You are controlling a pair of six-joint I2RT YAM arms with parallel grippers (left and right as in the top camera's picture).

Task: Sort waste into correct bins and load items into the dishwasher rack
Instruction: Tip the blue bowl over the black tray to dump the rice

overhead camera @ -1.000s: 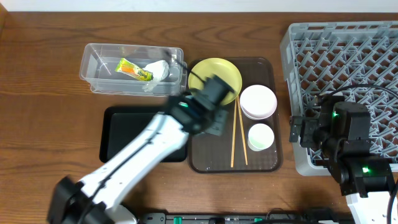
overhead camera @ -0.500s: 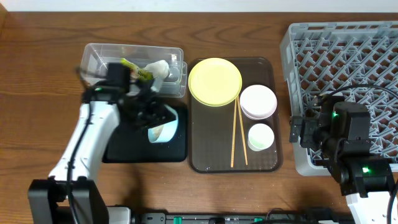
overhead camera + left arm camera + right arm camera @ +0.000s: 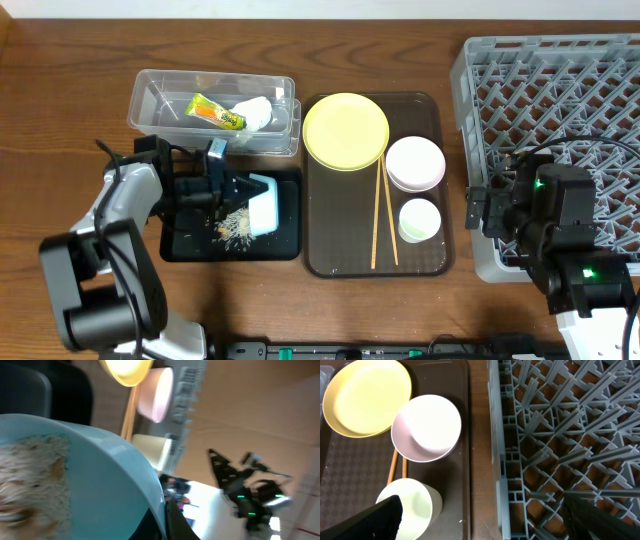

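Rice [image 3: 236,226] lies in a loose heap on the black tray [image 3: 190,248] in the overhead view, just left of the blue bowl [image 3: 264,205]. That bowl is tipped on its side with its mouth toward the heap. The left claw [image 3: 236,190] reaches in from the left and is closed on the bowl's rim, so the left arm is plainly the nearer one. Behind the black tray sits the clear tub [image 3: 150,115], holding the wrapper [image 3: 215,112] and napkin [image 3: 255,113]. Its wall, close by the bowl, is what a lift could catch, I judge. Right of the black tray is the brown tray [image 3: 330,255]. It carries the yellow plate [image 3: 345,131], white bowl [image 3: 415,163], cup [image 3: 419,220] and chopsticks [image 3: 379,215], which lie front to back. Further right stands the grey rack [image 3: 545,80].

From the left wrist, some rice clings inside the bowl, so emptying looks unfinished. Two dark fingers show at the rim.

From the right wrist, the right claw [image 3: 482,505] is spread wide and empty over the rack's edge, well right of the black tray, with the cup close on its left.
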